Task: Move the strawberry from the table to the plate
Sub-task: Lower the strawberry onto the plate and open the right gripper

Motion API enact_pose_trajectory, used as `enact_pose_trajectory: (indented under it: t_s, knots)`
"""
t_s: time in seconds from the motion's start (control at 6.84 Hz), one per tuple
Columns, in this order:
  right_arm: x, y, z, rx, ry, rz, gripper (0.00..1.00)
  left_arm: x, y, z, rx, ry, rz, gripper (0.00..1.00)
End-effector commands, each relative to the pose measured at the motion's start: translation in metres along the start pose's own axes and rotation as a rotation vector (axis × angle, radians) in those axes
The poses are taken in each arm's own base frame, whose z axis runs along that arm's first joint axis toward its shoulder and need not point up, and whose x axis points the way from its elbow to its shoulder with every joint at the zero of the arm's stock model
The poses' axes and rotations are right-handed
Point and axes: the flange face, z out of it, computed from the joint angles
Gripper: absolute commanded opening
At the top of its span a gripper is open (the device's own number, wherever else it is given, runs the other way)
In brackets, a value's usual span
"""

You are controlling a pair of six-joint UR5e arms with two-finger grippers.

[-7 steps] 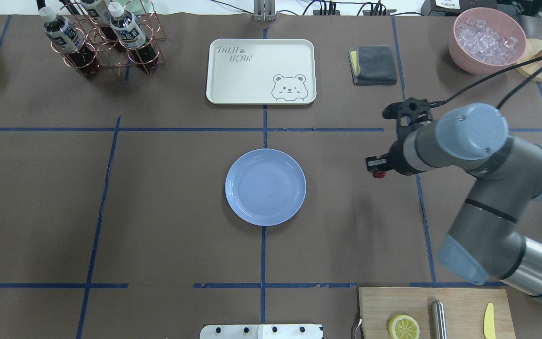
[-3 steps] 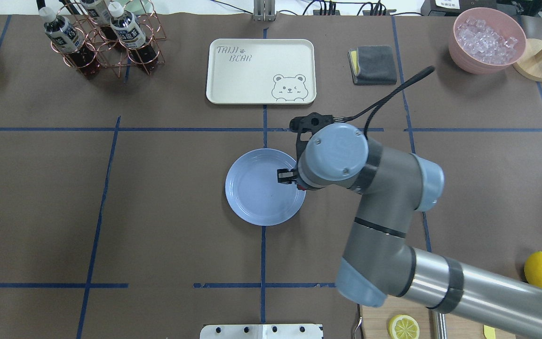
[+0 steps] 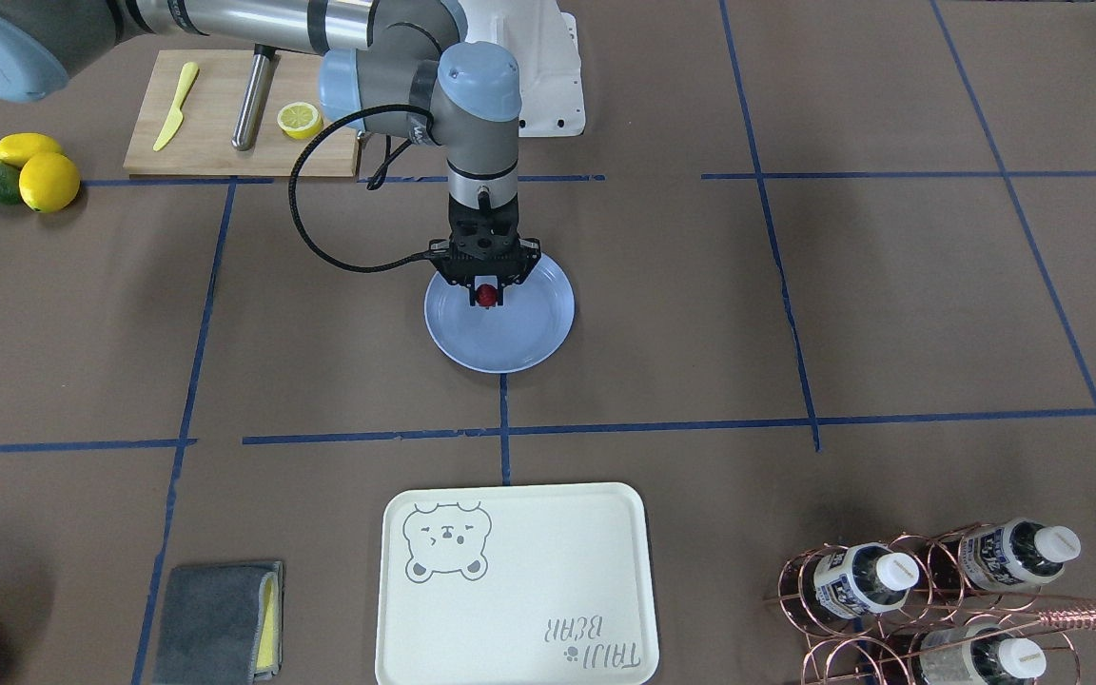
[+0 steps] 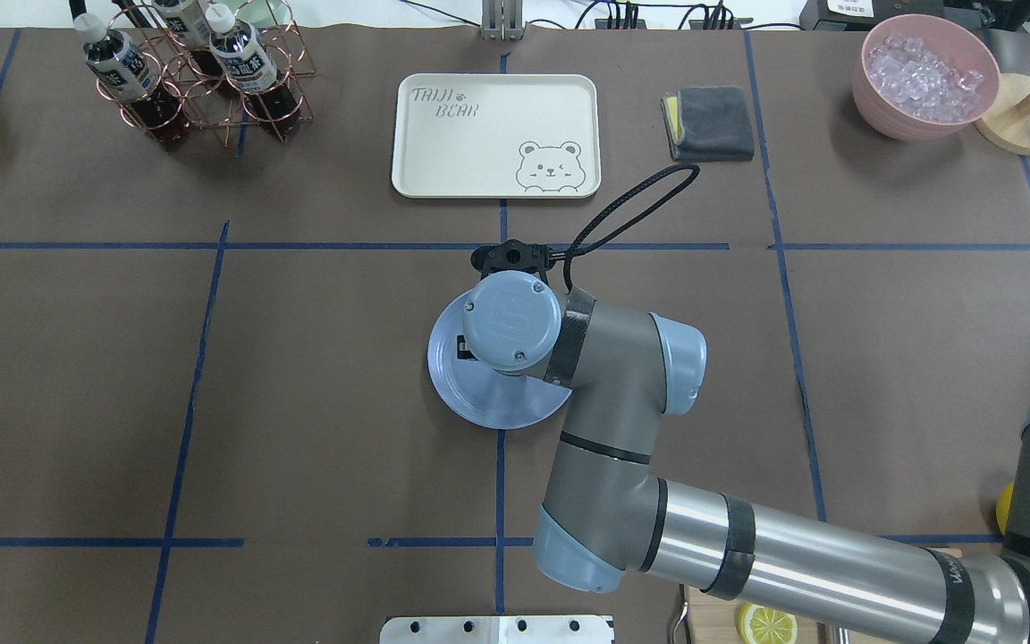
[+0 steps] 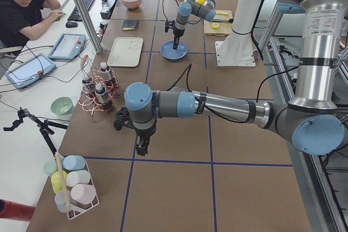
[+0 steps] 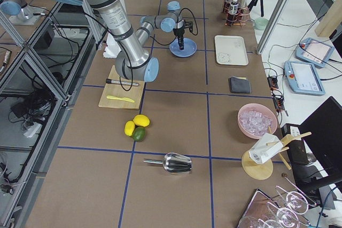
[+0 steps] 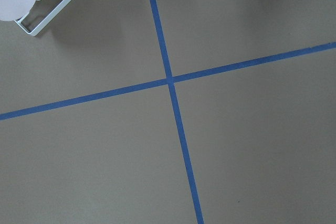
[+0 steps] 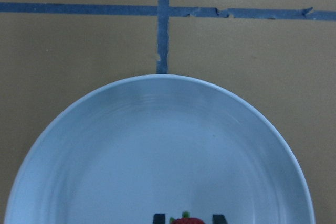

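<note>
The right fingers [image 8: 159, 219] are pointing straight down and clenching the strawberry [image 3: 485, 296] between their tips, one black finger pressing on each side of the red berry. The berry is hanging over the inner floor of the light blue plate [image 3: 534, 335], toward the side of the plate nearer the robot. It seems to be sitting just clear of the surface, though no view is showing the gap plainly. The plate is lying on the brown desk [image 3: 795, 285], on a blue tape line [image 3: 504, 419] that is running away from the robot toward the cream bear-print tray [image 3: 529, 571]. From overhead the right arm's wrist is covering most of the plate.

The left fingers [image 5: 142, 147] are hanging over bare desk well apart from the plate, above a crossing of tape lines; I cannot tell whether they are spread or closed. A wooden cutting board [image 3: 210, 133] is lying near the robot's base.
</note>
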Motion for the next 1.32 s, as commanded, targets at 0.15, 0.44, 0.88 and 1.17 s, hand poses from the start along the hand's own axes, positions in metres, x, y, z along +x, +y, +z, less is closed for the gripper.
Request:
enact_pose_trajectory:
  t_s: [0.15, 0.44, 0.88, 1.17]
  knots:
    - [-0.013, -0.003, 0.000, 0.015, 0.004, 0.022, 0.00, 0.000, 0.000, 0.000, 0.000, 0.000, 0.000, 1.00]
    - [-0.012, -0.003, 0.004, 0.016, 0.012, 0.022, 0.00, 0.000, 0.000, 0.000, 0.000, 0.000, 0.000, 1.00]
    - [-0.013, -0.004, 0.004, 0.018, 0.009, 0.041, 0.16, 0.000, -0.001, 0.000, 0.001, 0.000, 0.001, 1.00]
    - [-0.012, -0.004, 0.005, 0.016, 0.010, 0.071, 0.92, 0.000, 0.000, 0.000, 0.000, 0.000, 0.000, 1.00]
